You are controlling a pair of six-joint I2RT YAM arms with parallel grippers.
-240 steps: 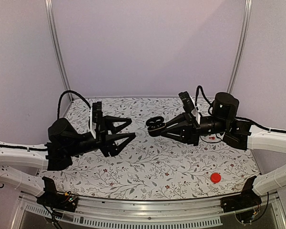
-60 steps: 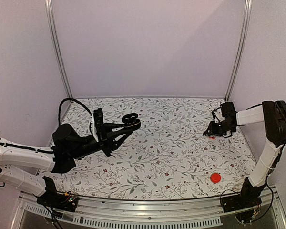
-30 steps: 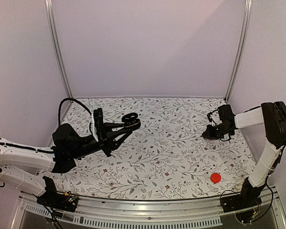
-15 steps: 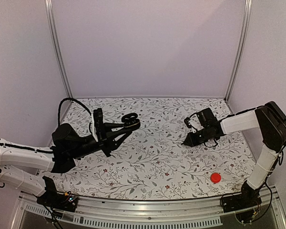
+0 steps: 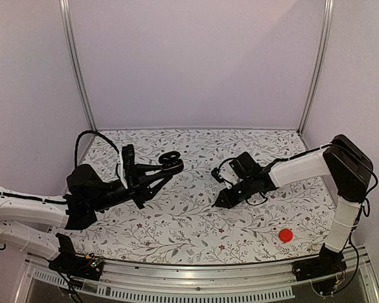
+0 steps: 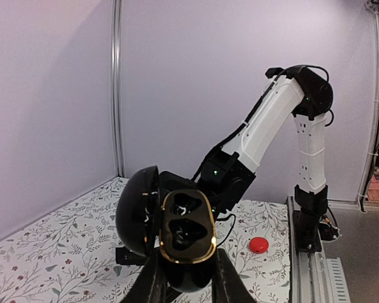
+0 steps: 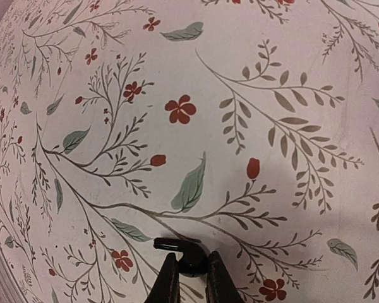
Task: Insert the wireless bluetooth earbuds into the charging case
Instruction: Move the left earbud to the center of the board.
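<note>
Gripping the charging case (image 6: 177,233) by its lower half in the left jaws, clenched on it and holding it up off the floral surface (image 5: 196,221), left of the middle. Shown hinged open in the left wrist view, with the glossy lid swung to one side and the gold-rimmed tray of two wells turned toward the camera. Seemingly unfilled, those wells, though too dark to be sure.

Pinching a small black earbud (image 7: 191,257) between the right jaws, shut tight on it, with the tips low over the surface. From above, stretched in from the right side with the right arm (image 5: 290,170), ending near the centre, apart from the case and lower than it. No sign of a second earbud in any view. Leaving a red disc (image 5: 285,235) alone near the front right.

Judged as the carry step: one earbud in hand, not yet at the case. Next calls for raising the bud to tray height, closing the gap leftward, turning it to suit one well, then pressing in before letting go. Probably needs the case held steady with the tray facing the approach. Risks a slip, given so small and smooth a bud in so thin a pinch.
</note>
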